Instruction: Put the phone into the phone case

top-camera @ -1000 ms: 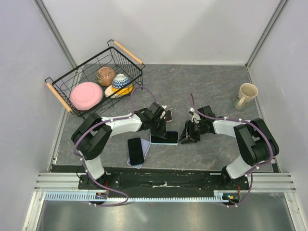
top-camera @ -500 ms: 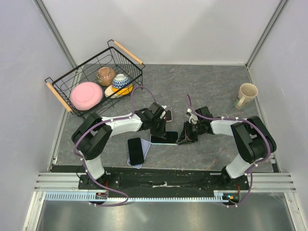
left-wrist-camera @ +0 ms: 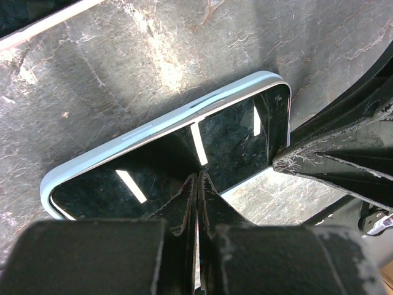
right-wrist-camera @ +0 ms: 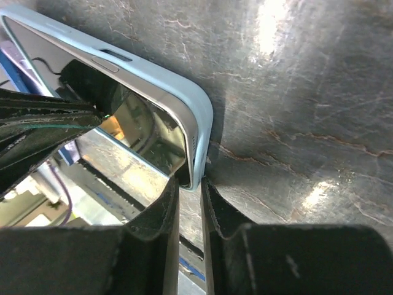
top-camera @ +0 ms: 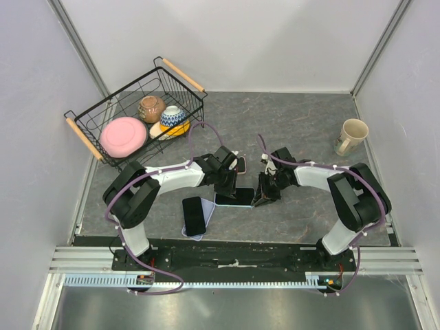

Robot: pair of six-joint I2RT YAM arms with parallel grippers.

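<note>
Top external view: the black-screened phone (top-camera: 237, 196) lies in the pale blue rubber case (left-wrist-camera: 153, 126), flat on the grey stone-patterned desk (top-camera: 302, 130) between my arms. My left gripper (top-camera: 225, 184), closed, bears on the glass, apparently to seat the phone. My right gripper (top-camera: 262, 197) straddles the case's corner rim, and whether it grips I cannot tell. The black wire basket (top-camera: 113, 98) holds a pink dish (top-camera: 124, 136), a brown pot (top-camera: 151, 108) and a blue-patterned bowl (top-camera: 172, 115).

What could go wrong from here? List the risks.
1. The right tool pinches the phone case by its end rim; a pull could peel it off the phone or drag both.
2. The left tool rests its shut tips on the screen; they might skid or scratch the glass.
</note>
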